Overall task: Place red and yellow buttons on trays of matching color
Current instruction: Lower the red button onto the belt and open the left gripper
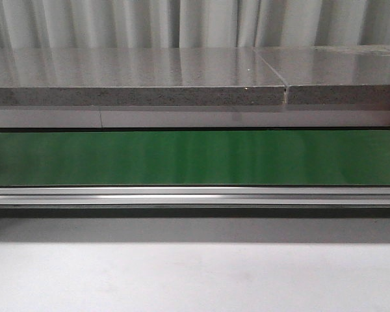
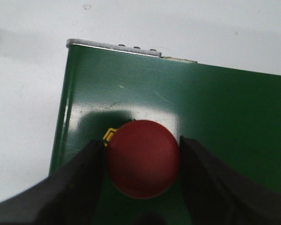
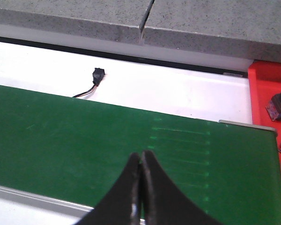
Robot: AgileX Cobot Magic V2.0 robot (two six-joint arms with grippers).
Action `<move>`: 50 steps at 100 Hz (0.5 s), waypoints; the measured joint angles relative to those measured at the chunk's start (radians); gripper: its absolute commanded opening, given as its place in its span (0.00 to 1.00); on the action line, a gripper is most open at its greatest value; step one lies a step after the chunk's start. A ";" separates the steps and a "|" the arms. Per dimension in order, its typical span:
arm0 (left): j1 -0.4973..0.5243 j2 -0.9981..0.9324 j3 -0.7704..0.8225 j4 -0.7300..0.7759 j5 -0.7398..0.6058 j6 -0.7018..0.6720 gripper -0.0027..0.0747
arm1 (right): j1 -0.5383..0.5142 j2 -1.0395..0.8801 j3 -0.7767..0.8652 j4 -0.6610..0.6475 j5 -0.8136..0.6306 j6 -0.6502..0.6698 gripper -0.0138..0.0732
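Left gripper (image 2: 143, 161) brackets the red button (image 2: 143, 158) low-centre of frame on the green belt (image 2: 215, 108), contact unclear; right gripper (image 3: 140, 187) clenched empty; an off-centre squeeze could eject the domed cap.

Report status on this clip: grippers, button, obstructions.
Left gripper straddling red button on green belt, grip unconfirmed. Right gripper shut, empty, above belt. Red tray holds a button already. Nothing blocking.

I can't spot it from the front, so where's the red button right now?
In the left wrist view, the red button sits between the left gripper's fingers, over the green belt near its end.
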 measured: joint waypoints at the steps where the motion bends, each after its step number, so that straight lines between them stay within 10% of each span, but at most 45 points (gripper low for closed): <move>1: 0.000 0.000 0.000 0.000 0.000 0.000 0.72 | 0.000 0.000 0.000 0.000 0.000 0.000 0.08; 50: 0.000 -0.021 -0.078 -0.011 0.037 0.000 0.84 | 0.000 0.000 0.000 0.000 0.000 0.000 0.08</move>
